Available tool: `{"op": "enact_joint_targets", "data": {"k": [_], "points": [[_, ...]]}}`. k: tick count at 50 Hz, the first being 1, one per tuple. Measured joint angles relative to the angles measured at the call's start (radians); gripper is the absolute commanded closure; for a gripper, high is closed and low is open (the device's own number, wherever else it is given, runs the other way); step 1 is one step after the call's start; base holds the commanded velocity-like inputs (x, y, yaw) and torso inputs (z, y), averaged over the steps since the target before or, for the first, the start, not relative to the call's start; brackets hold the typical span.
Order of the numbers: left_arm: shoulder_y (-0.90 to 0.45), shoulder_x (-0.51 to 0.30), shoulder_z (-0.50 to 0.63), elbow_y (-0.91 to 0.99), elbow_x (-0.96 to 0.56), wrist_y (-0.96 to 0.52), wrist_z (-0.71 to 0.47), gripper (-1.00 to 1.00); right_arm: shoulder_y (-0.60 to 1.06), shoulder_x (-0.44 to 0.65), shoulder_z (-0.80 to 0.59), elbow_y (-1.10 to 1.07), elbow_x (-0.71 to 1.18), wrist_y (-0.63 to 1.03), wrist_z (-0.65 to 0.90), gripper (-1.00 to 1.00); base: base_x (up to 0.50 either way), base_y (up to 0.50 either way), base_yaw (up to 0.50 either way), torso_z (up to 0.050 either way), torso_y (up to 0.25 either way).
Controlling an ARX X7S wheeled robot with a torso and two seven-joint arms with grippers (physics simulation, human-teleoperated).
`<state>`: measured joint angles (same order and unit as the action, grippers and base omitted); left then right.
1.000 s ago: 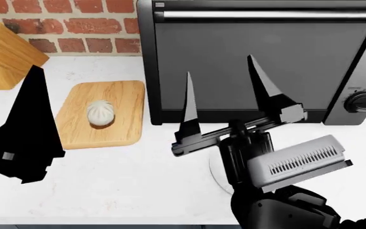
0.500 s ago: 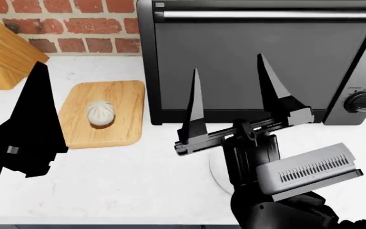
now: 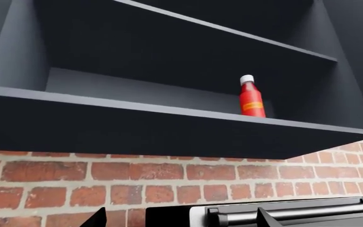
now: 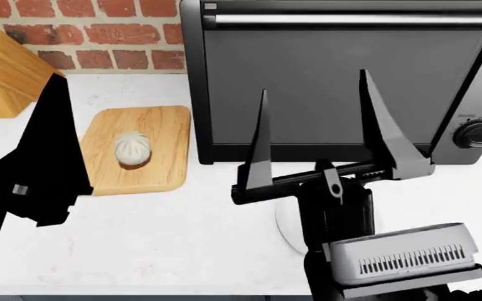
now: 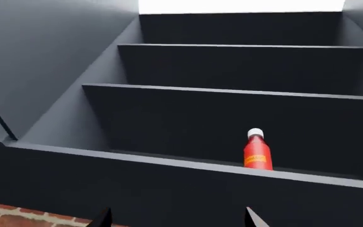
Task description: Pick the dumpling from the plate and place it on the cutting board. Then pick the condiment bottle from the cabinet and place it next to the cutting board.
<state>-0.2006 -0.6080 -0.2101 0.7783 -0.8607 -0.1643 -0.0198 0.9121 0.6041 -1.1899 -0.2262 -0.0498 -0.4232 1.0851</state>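
Note:
The dumpling (image 4: 132,149) rests on the cutting board (image 4: 153,169), left of the oven. Only a sliver of the plate (image 4: 283,231) shows behind my right arm. My right gripper (image 4: 313,83) points upward in front of the oven door, open and empty. One black finger (image 4: 53,128) of my left gripper rises beside the board. The condiment bottle (image 3: 251,97) stands upright on a dark cabinet shelf (image 3: 168,125) overhead. The right wrist view also shows the bottle (image 5: 258,150), well beyond the open right gripper (image 5: 178,220). My left gripper (image 3: 181,221) is open and empty, far below the bottle.
A large toaster oven (image 4: 341,81) with a knob (image 4: 474,135) fills the back of the white counter (image 4: 166,238). A wooden knife block (image 4: 7,78) stands at the far left against the brick wall (image 4: 98,37). The cabinet (image 5: 232,66) has several dark shelves.
My right gripper has swung more upright and shifted right and up, its body dropping lower in the head view. The left arm crept slightly upward. The dumpling stayed on the board.

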Motion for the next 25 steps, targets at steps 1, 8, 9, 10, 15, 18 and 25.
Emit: {"op": "enact_joint_targets", "data": {"k": [1,8,9,10,15,18,25], "points": [[-0.001,0.0,0.001,0.0,0.0,0.0,0.0,-1.0,-0.001,0.0,0.002,0.0,-0.007,0.001,0.003,-1.0,0.0,0.0,0.0,0.0,0.0],[-0.009,-0.002,0.007,-0.002,-0.002,-0.003,-0.002,-1.0,-0.003,-0.003,0.013,0.003,-0.064,-0.005,0.031,-1.0,0.0,0.0,0.0,0.0,0.0],[-0.01,-0.003,0.008,-0.002,-0.002,-0.003,-0.002,-1.0,-0.004,-0.003,0.015,0.003,-0.072,-0.006,0.035,-1.0,0.0,0.0,0.0,0.0,0.0],[-0.011,-0.003,0.008,-0.002,-0.002,-0.004,-0.003,-1.0,-0.004,-0.003,0.016,0.004,-0.079,-0.007,0.039,-1.0,0.0,0.0,0.0,0.0,0.0],[-0.014,-0.004,0.011,-0.001,-0.004,-0.005,-0.004,-1.0,-0.007,-0.005,0.024,0.006,-0.112,-0.012,0.056,-1.0,0.0,0.0,0.0,0.0,0.0],[-0.015,-0.005,0.012,-0.001,-0.006,-0.004,-0.004,-1.0,-0.006,0.002,0.034,-0.008,-0.128,0.004,0.054,-1.0,0.0,0.0,0.0,0.0,0.0],[-0.016,-0.005,0.012,-0.002,-0.011,-0.001,-0.002,-1.0,0.329,0.055,0.263,-0.173,0.154,0.366,-0.156,-1.0,0.0,0.0,0.0,0.0,0.0]]}}
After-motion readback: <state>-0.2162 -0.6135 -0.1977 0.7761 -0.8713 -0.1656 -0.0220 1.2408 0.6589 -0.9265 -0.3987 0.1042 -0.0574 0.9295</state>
